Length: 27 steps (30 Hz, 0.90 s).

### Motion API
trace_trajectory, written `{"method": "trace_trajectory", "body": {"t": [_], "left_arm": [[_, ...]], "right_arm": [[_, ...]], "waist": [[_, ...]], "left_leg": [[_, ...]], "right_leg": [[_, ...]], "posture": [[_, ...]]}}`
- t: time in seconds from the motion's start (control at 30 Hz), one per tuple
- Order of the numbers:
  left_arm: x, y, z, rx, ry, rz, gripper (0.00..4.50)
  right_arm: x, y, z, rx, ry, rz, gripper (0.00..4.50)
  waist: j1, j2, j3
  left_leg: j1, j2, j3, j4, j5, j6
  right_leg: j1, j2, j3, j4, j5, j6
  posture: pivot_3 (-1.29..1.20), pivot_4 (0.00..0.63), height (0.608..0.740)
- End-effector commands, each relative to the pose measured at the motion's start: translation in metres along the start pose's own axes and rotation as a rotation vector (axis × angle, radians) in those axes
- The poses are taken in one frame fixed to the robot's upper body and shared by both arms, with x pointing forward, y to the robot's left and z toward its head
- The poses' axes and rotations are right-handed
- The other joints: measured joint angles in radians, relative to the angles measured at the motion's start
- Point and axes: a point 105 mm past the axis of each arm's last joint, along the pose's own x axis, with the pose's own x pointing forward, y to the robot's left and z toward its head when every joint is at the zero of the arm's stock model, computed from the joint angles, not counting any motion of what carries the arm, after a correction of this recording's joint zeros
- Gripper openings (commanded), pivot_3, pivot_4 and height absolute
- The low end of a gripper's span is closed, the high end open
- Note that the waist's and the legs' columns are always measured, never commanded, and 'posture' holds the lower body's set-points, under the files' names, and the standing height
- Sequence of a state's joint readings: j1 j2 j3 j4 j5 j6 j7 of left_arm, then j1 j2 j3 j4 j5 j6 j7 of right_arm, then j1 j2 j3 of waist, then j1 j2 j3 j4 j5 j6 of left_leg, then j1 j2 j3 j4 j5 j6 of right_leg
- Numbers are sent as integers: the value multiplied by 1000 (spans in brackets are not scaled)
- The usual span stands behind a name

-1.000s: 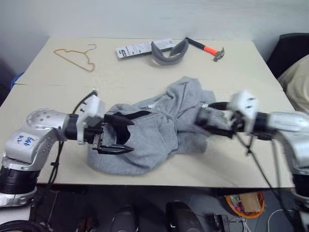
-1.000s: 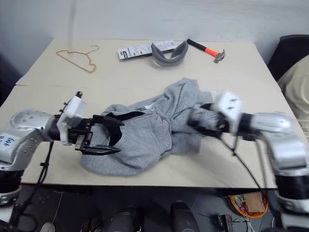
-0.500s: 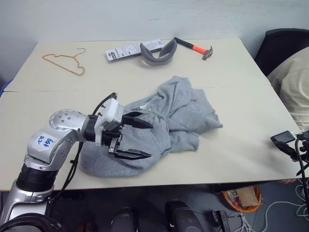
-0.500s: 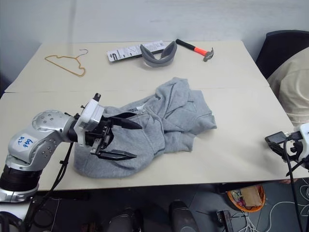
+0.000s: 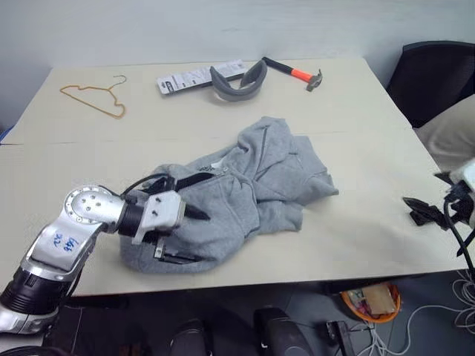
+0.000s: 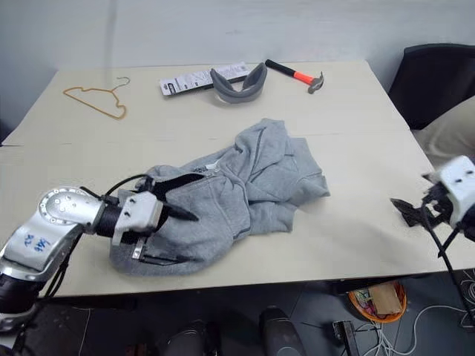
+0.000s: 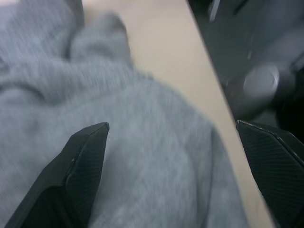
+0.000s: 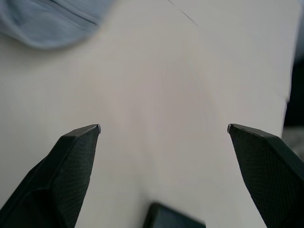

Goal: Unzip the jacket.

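Both pincers stand wide open and hold nothing: your left gripper (image 5: 180,236) has sunk onto the near fold of the jacket (image 5: 260,185), fleece between its fingers. Your right gripper (image 6: 410,211) has swung off the jacket, now well apart, so the zipper is untouched.

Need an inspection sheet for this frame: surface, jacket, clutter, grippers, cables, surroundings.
Surface: beige table, seam across the middle.
Job's things: grey jacket crumpled mid-table; zipper state not readable.
Clutter: wire hanger, printed card, grey padded band, hammer, all along the far side.
Grippers: left gripper open, over the jacket's near-left edge; right gripper open, over the table's right part, holding nothing.
Cables: black cable on the left arm; cable hanging from the right arm.
Surroundings: black chair, orange bin on the floor.
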<state>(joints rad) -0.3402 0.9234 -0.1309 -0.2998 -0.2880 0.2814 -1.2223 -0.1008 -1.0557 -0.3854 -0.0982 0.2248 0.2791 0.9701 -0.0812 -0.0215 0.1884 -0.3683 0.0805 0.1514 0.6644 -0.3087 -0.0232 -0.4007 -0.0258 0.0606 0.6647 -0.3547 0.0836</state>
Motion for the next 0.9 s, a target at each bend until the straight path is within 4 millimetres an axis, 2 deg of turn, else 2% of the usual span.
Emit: {"method": "trace_trajectory", "body": {"t": [0.03, 0.1, 0.3, 0.4, 0.5, 0.63, 0.8, 0.87, 0.9], "left_arm": [[-3, 3, -7, 78, 74, 44, 4500], [3, 3, -10, 106, 85, 66, 4500], [10, 5, -27, 180, 170, 95, 4500], [8, 7, -34, 171, 185, 108, 3955], [4, 8, -39, 170, 203, 112, 3134], [-1, 8, -43, 161, 213, 110, 1932], [-18, 14, -54, 146, 278, 141, 728], [-30, 23, -65, 139, 331, 180, 376], [-39, 27, -73, 140, 369, 196, 374]], "right_arm": [[17, 33, 22, -253, -23, 176, 4494], [33, 39, 26, -387, -29, 198, 4494], [64, 52, 23, -529, -63, 224, 4494], [78, 49, 26, -529, -86, 198, 4500], [89, 47, 27, -538, -100, 194, 3920], [97, 46, 23, -533, -102, 202, 2609], [87, 48, 22, -512, -122, 256, 1136], [79, 47, 19, -515, -115, 285, 494], [74, 44, 16, -509, -104, 293, 228]], "waist": [[6, 0, 0], [10, 0, 0], [23, 0, 0], [22, 0, 0], [17, 0, 0], [15, 0, 0], [2, 0, 0], [-4, 0, 0], [-4, 0, 0]], "left_leg": [[0, 0, -1, 0, 0, 0], [0, -1, -1, 1, -1, 2], [0, -2, 2, 2, -2, 4], [1, 0, 3, 3, -2, 4], [3, 1, 5, 3, -2, 4], [7, 2, 9, 1, -2, 3], [10, 2, 13, 0, -2, 3], [11, 3, 13, -1, -2, 3], [13, 3, 13, -1, -2, 3]], "right_leg": [[1, 0, -1, -1, 0, 0], [2, 0, -1, -2, 0, 0], [2, -1, 0, -3, 0, 0], [2, -2, 0, -1, 0, 0], [2, -2, 1, 0, 0, 0], [2, -2, 1, 1, 0, -1], [3, -2, 2, 2, 0, -1], [4, -2, 2, 2, 0, -1], [5, -2, 2, 3, -1, -2]], "posture": [[0, 150, 740], [0, 150, 740], [0, 150, 740], [0, 150, 740], [0, 150, 740], [0, 150, 740], [0, 150, 740], [0, 150, 740], [0, 150, 740]]}}
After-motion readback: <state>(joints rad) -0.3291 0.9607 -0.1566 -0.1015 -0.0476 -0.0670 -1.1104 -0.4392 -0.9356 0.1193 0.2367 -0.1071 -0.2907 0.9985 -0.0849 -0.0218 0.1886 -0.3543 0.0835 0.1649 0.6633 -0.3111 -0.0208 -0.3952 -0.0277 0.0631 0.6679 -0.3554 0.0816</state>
